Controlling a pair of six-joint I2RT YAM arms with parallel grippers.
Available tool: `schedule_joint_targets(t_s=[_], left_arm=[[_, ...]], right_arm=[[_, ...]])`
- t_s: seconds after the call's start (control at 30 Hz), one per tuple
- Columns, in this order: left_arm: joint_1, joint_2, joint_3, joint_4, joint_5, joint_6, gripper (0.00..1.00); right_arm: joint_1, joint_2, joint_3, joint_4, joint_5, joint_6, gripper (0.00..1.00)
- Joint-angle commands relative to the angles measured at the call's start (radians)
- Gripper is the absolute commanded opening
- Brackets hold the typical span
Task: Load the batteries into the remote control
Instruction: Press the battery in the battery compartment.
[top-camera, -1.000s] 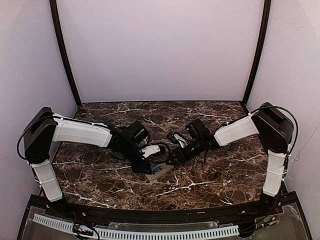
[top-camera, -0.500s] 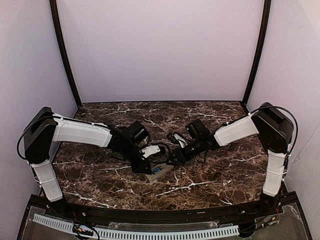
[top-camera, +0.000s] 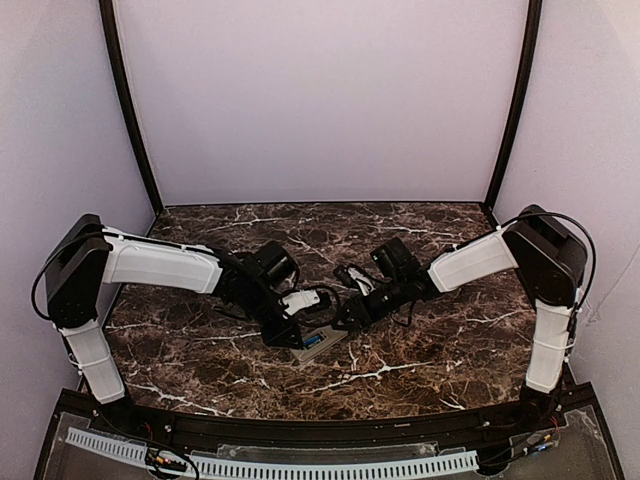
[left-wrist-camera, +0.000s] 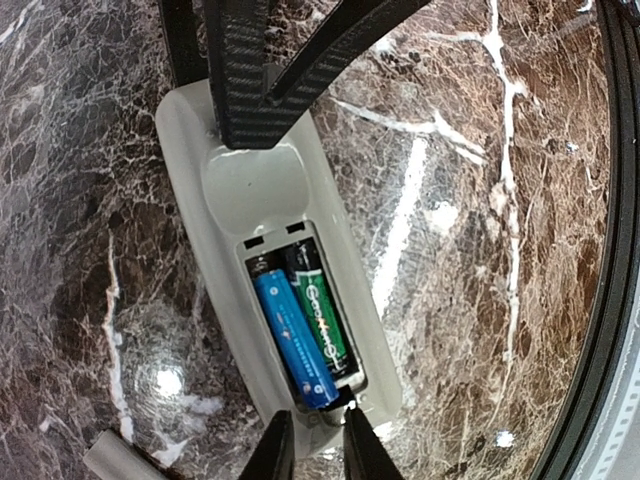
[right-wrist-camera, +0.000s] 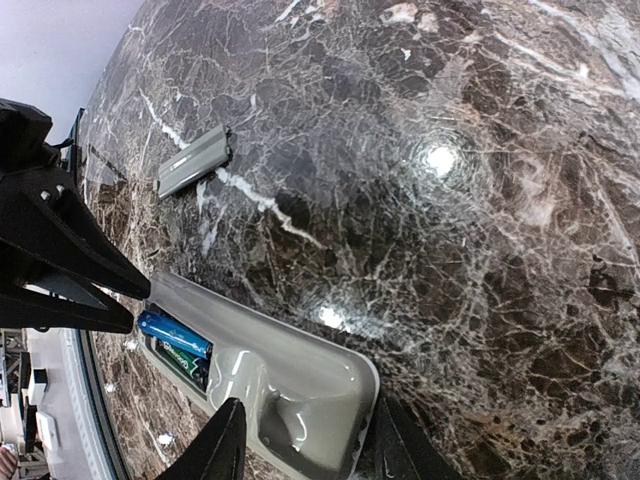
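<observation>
Two slim cylinders lay side by side in the open recess of the remote control (left-wrist-camera: 245, 190), directly ahead of your left gripper (left-wrist-camera: 316, 430). One was a blue battery (left-wrist-camera: 292, 340) with metallic ends, and on its right was a green battery (left-wrist-camera: 324, 308) with a black end and printed wrap. The blue one seemed to ride a little higher than the green; whether it was fully seated could not be told.

The left gripper's fingers stood close together with only a thin gap, their tips at the recess end of the remote. You could not tell from either wrist view whether they pinched anything.

At the opposite end, your right gripper (right-wrist-camera: 305, 420) was clenched on the remote control, one black finger over its upper face, the other at its far end. Seen from the left gripper, those fingers, flat carbon-weave strips on triangular frames, covered that far end.

The remote lay grey back up. It was a smooth plastic slab with rounded corners and a shallow oval dish between the recess and the right gripper.

Ahead and to the left of the right gripper, well apart from the remote, a small flat grey cover piece (right-wrist-camera: 193, 160) lay on the tabletop (top-camera: 420, 370). The tabletop was a glossy dark-brown marble pattern with white veins and bright glints.
</observation>
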Motion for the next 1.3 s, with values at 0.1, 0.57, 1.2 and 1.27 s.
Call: schedule_joint_targets(t_s=[0.1,0.57,1.2,1.27], left_arm=[[-0.002,-0.028,0.021,-0.015,0.036,-0.002,0.17],[-0.001,0.008,0.027,0.024,0.037,-0.024,0.09],[-0.001,0.012,0.012,0.011,0.047,-0.022,0.10],[-0.002,0.010,0.009,0.012,0.044,-0.023,0.09]], right_arm=[[0.011,0.056,-0.024,-0.092,0.056,0.002,0.43],[0.012,0.060,-0.025,-0.090,0.056,0.001,0.43],[0.011,0.060,-0.028,-0.090,0.059,0.003,0.42],[0.012,0.058,-0.028,-0.089,0.058,0.003,0.42]])
